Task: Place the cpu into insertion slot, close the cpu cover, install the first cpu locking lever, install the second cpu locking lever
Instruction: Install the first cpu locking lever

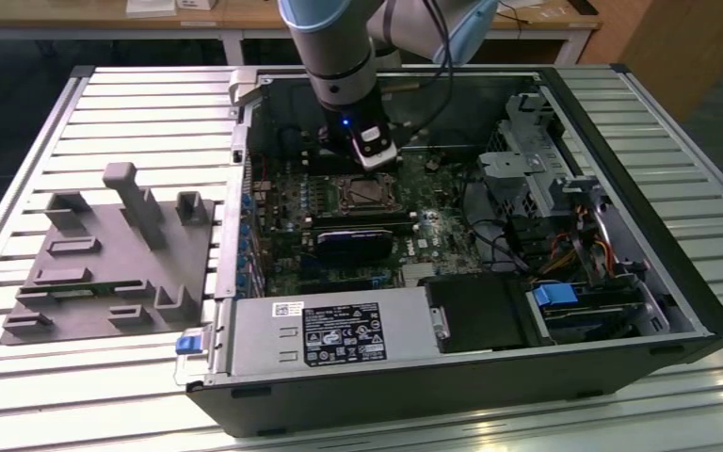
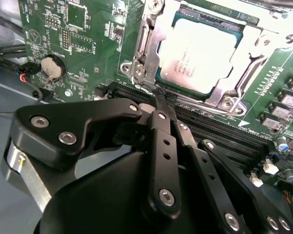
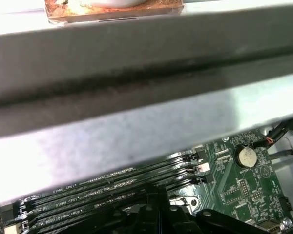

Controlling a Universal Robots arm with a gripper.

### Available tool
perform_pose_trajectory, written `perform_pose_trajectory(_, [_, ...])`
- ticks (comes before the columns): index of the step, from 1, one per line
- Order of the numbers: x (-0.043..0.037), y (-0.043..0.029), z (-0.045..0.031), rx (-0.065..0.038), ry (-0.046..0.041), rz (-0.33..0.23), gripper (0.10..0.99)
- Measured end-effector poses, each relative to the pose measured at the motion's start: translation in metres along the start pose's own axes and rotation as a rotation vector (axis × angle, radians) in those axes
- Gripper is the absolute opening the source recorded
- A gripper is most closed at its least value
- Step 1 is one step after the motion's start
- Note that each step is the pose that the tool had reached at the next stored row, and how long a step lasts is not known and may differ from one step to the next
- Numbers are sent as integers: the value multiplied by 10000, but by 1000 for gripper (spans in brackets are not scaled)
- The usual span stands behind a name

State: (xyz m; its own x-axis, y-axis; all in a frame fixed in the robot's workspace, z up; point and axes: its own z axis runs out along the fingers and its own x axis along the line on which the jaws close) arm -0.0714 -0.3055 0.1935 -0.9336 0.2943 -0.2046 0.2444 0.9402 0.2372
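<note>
A slatted silver metal desk carries an open black computer case and, at nine o'clock of it in the exterior view, a grey moulded fixture block. The grey-blue robot arm reaches down into the case, its black gripper just at twelve o'clock of the square silvery-rimmed insertion slot on the green motherboard. A grey power supply box lies at six o'clock.

In the second wrist view, the flat square cpu with a silvery-beige metal top sits in the insertion slot, framed by the thin silvery metal cpu cover, which lies down around it. The jaws are clenched together, their tips at the slot's near edge by a thin metal lever, above the long black memory slots. A round coin battery sits on the board.

In the first wrist view, a broad grey metal bar crosses the picture; beneath it show the memory slots and the coin battery.
</note>
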Motion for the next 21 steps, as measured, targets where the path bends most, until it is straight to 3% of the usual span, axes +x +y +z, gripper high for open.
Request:
perform_pose_trajectory(11, [-34,40,-160,1,1,0,106])
perform_pose_trajectory(17, [-35,41,-163,0,3,1,106])
perform_pose_trajectory(19, [-38,41,-162,39,108,17,106])
perform_pose_trajectory(21, [-42,42,-158,147,311,45,106])
